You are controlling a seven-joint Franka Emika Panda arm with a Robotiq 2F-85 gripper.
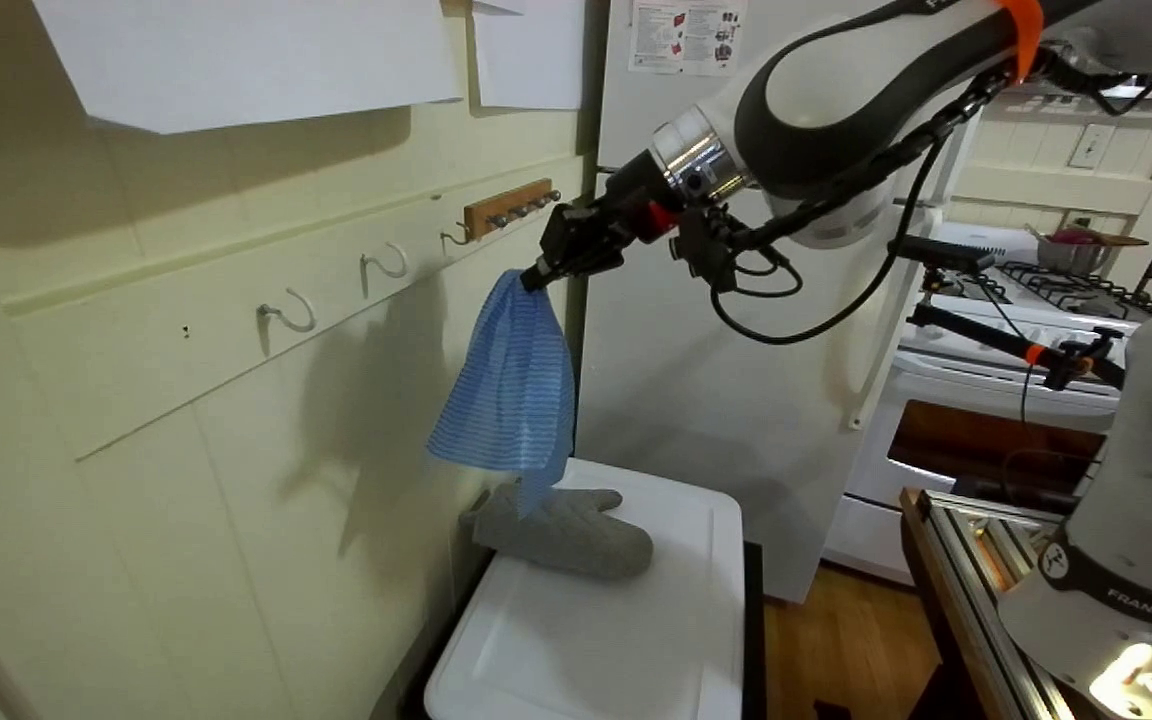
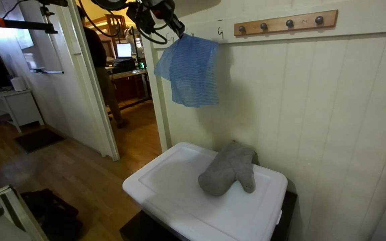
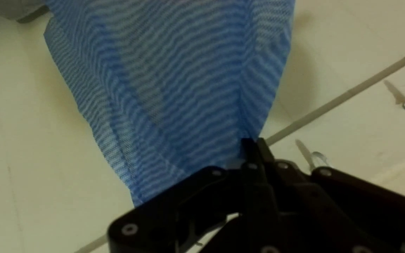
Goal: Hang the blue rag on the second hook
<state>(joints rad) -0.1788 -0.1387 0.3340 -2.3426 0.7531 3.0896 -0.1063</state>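
Gripper (image 1: 533, 279): fingers brought together, no gap visible, pinching the gathered top of the blue rag (image 1: 504, 385). Rag hangs below the pinch, long axis near vertical, hem flared; limp, so should trail the gripper's path.

Landmark: the 2nd hook (image 1: 391, 273), middle of 3. Relation that matters: gripper and rag both stand out from the wall (image 1: 266, 480), apart from this hook, rag not yet hung. So the hook lies wall-ward of the pinch. Sideways offset hard to fix: the 2 exterior views line the pinch up differently against it. In the wrist view a hook (image 3: 319, 155) shows just beside the fingertips (image 3: 249, 147); probably the 2nd, order not certain there.

Hook prong juts out and curls up. Judged need: bring the pinch over that tip, then down on its wall side. No loop seen in the rag; could slide off on release.

Farther out: wooden peg bar (image 1: 508, 209) beyond the 2nd hook, past an end hook (image 1: 456, 241); grey mitt (image 1: 566, 535) well below the 2nd hook's level, on a white lid (image 1: 656, 620).
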